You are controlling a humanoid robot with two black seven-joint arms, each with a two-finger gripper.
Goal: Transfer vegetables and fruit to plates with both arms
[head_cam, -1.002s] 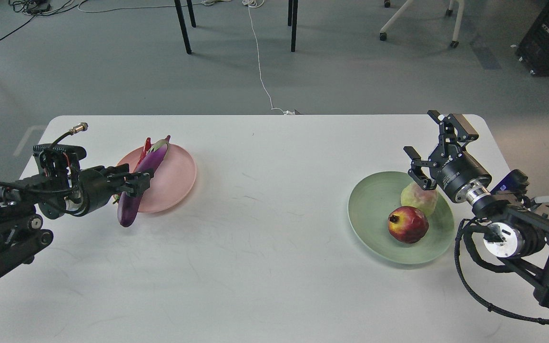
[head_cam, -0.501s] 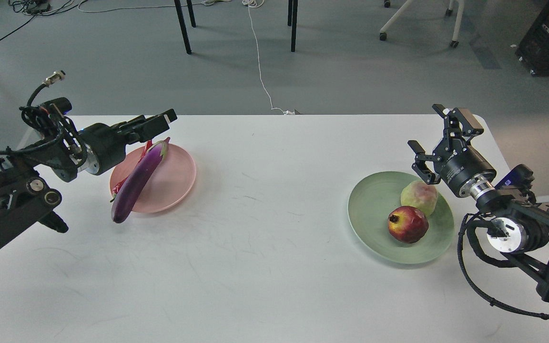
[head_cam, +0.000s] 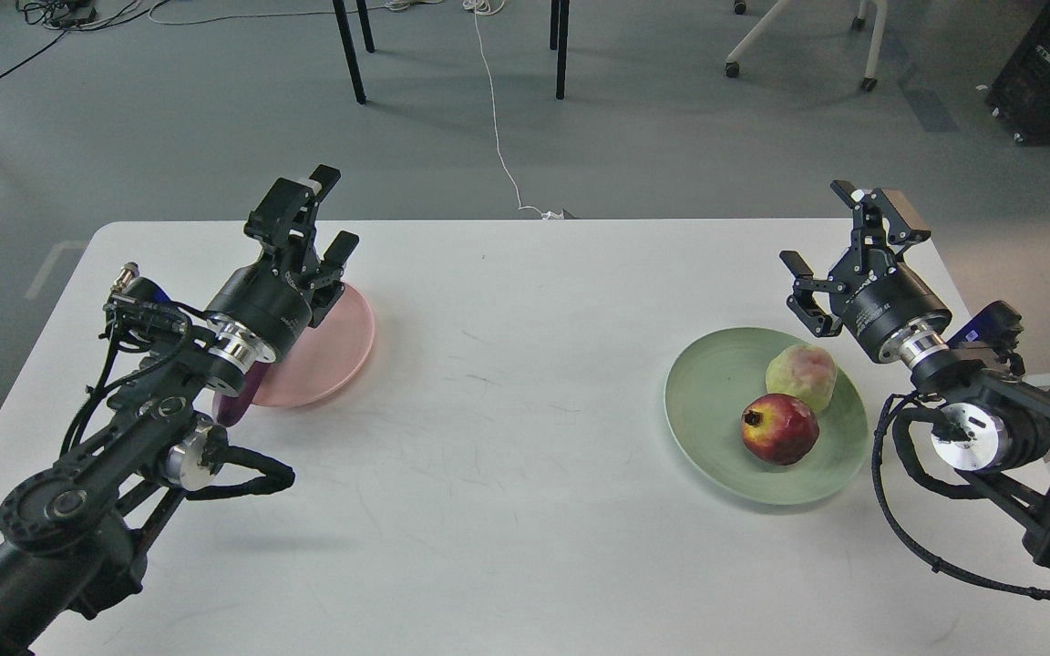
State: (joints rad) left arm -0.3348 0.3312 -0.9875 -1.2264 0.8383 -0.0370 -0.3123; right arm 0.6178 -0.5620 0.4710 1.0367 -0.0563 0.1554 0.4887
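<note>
Eggplant (head_cam: 235, 407) mostly hidden behind left arm, probably overhanging pink plate (head_cam: 335, 351) onto desk (head_cam: 507, 474); could roll off if nudged. Left claw (head_cam: 313, 211) and right claw (head_cam: 839, 239) spread wide, empty.

You will find white lettering on the body of the right gripper (head_cam: 839, 246), along its black cylindrical housing, but it is too small and blurred to read. The left gripper (head_cam: 323, 215) carries faint pale marks on its housing, equally illegible. No label, brand, number or sign can be read anywhere else in your view.
</note>
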